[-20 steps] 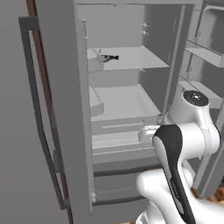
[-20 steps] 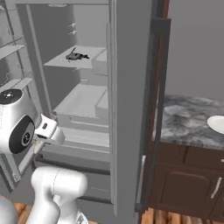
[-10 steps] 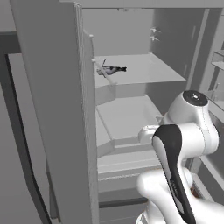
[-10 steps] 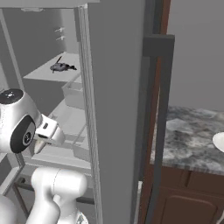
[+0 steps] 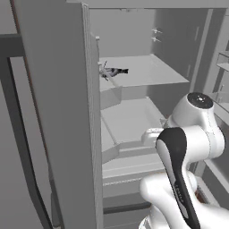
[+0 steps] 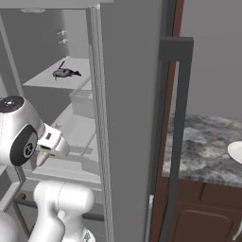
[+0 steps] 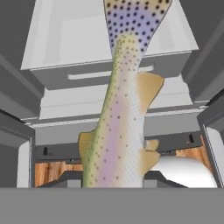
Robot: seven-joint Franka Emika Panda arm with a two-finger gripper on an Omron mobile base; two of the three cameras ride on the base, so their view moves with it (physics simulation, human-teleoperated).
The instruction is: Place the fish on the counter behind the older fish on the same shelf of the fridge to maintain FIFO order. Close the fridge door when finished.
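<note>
Hand point(image 7: 113, 181) clenched on the fish point(image 7: 118, 118), tail end pointing away into the open fridge point(image 5: 147, 103). It's carried low, in front of the fridge's drawers, below the shelf point(image 5: 147, 74). Older fish point(image 5: 114, 71) lies near the shelf's front edge, so the space behind it looks free for FIFO. Bench point(image 6: 203, 151) is right of the fridge.

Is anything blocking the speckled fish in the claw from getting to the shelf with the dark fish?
Nothing visible blocks it. The fridge stands open, and the shelf is bare behind the dark fish. The claw holds the speckled fish lower down, facing the drawers.
</note>
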